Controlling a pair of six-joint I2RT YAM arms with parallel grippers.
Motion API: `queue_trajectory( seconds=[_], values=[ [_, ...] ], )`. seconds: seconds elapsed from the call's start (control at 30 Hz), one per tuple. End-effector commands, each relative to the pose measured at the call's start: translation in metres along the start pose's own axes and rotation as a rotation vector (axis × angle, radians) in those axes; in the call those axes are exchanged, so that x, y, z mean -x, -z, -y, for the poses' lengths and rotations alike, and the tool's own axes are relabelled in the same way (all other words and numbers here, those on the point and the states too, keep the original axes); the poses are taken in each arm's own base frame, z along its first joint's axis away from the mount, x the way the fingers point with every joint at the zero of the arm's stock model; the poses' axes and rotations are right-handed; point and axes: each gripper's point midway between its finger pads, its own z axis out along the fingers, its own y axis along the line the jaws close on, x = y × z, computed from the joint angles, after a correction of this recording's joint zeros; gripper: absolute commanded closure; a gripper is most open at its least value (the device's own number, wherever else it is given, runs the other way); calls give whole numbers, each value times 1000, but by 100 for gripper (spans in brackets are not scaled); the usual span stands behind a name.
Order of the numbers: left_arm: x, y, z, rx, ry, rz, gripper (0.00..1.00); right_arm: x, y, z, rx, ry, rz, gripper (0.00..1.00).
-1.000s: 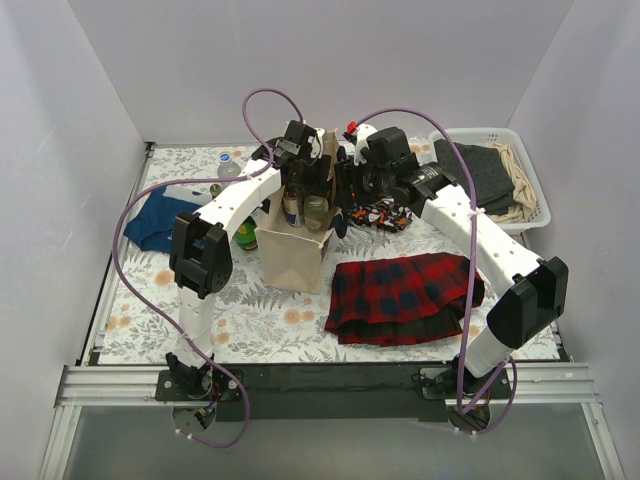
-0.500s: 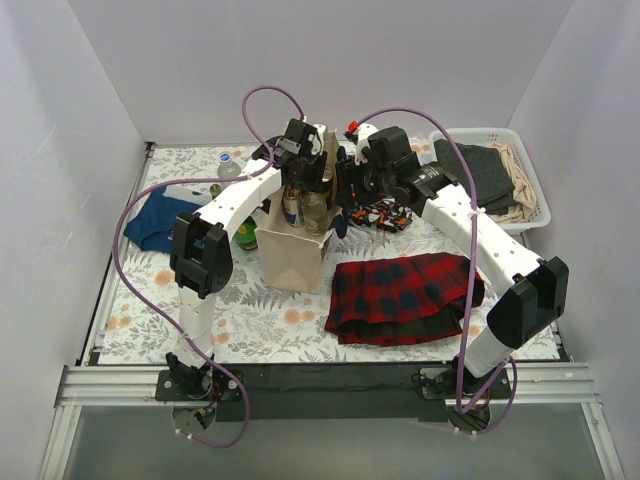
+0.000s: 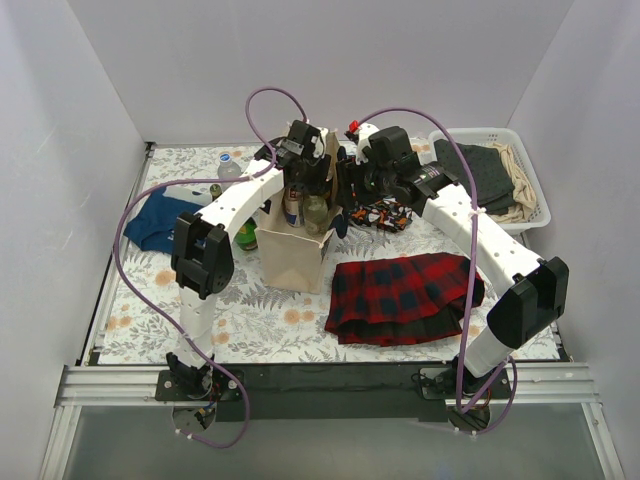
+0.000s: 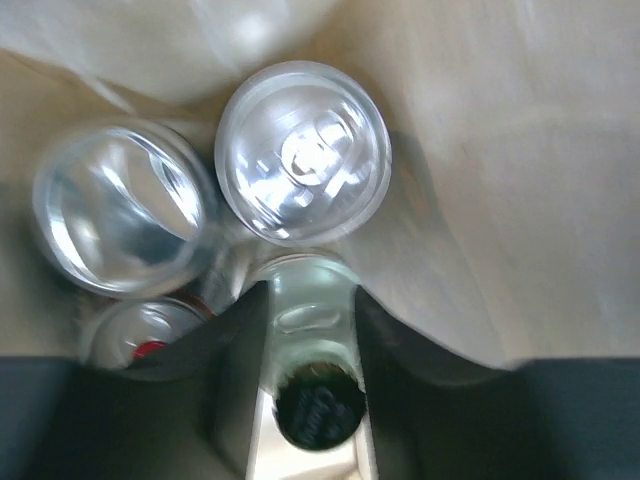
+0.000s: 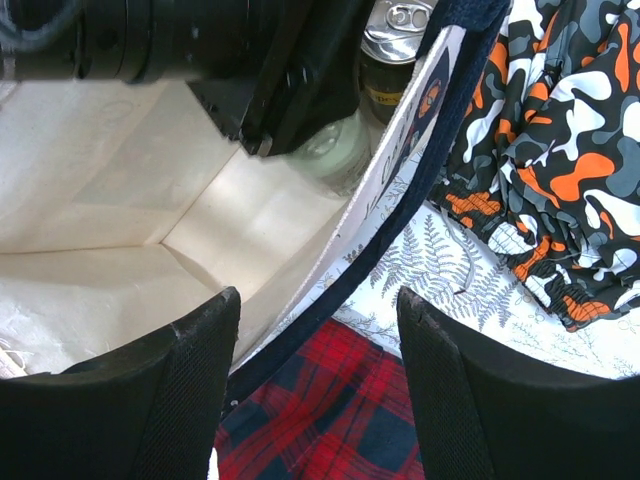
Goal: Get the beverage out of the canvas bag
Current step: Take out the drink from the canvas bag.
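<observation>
The canvas bag (image 3: 295, 258) is seen standing upright on the table (image 3: 270, 312), between the two arms. The left gripper (image 4: 308, 312) is placed inside the bag's open mouth. Its jaws are open around the neck of a glass beverage bottle (image 4: 318, 420), one finger on each side, just below the dark cap. The bottle is upright within the bag, close to a fabric wall. Silver cans (image 4: 303, 150) are packed just beside it, further into the bag.

The right gripper (image 5: 315, 300) is positioned at the bag's rim with its jaws spread wide. The navy-trimmed edge is straddled by them: one finger is seen over the pale interior, the other outside, above a red plaid cloth (image 5: 330, 420). Nothing is pinched by these jaws. From this wrist view the bottle's pale shoulder is glimpsed under the left gripper's dark body, beyond the open fingers. A camouflage-patterned cloth (image 5: 560, 150) is spread on the table outside the bag.
</observation>
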Motion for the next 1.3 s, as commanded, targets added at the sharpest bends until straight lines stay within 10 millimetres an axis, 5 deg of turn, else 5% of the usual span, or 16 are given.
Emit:
queue_trajectory(
  seconds=[0.0, 0.4, 0.83, 0.87, 0.9, 1.13, 1.27],
  values=[
    [-6, 22, 9, 3, -5, -31, 57, 18, 15, -2, 12, 17, 72, 30],
    [-5, 28, 7, 41, -20, -21, 55, 18, 18, -1, 10, 16, 75, 30],
    [-4, 32, 12, 41, -42, -20, 96, 19, 18, -3, 13, 14, 78, 30],
    [-3, 33, 13, 41, -45, -17, 93, 19, 18, -2, 12, 15, 78, 30],
    [-3, 32, 12, 45, -43, -17, 80, 18, 18, -2, 13, 15, 76, 30],
    [4, 35, 12, 57, -38, 3, 50, 18, 18, -2, 13, 15, 75, 30],
    [6, 36, 9, 72, -39, 10, 43, 19, 18, -2, 15, 15, 77, 30]
  ],
)
